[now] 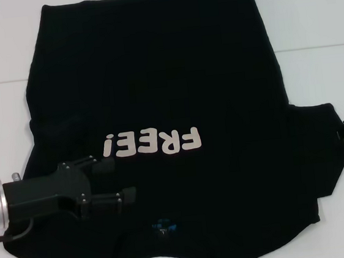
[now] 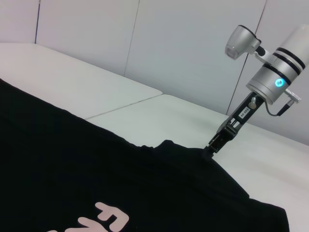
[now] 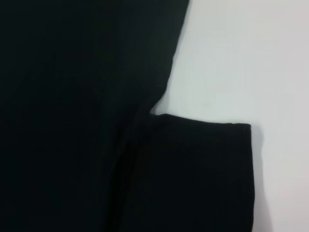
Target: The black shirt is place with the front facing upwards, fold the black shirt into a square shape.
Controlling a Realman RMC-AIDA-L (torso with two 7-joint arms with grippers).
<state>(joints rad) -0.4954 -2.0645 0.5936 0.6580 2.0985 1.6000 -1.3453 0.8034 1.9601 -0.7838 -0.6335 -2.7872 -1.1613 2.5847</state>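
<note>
Black shirt (image 1: 157, 106) lies flat, front up, on the white table (image 1: 315, 27), filling most of the head view; collar end at 6 o'clock nearest the robot, hem at 12, so the long axis runs 6–12. The "FREE!" print (image 1: 152, 143) reads upside down from the head camera, and the blue neck label (image 1: 164, 227) sits just inside the collar. Left gripper (image 1: 120, 179) is over the shirt at about 8 o'clock from the print, arm coming in from 9, fingers (image 1: 128, 195) spread with a clear gap, pointing toward 3, nothing between them. No left sleeve shows spread out on that side; it looks already turned in, though I can't confirm under the arm. Right gripper (image 2: 211, 150) sits at the outer edge of the right sleeve (image 1: 321, 144), at 3 o'clock from the print; in the left wrist view its tip meets a raised peak of cloth, so it's probably still closing on the sleeve edge, but I can't tell finger state for sure. Key relation: the sleeve still sticking out lies right at the right gripper and across the whole body width from the left one, so the right arm is far nearer. Likely next move is carrying that sleeve toward 9, across the long axis, with the fold line parallel to 6–12.
</note>
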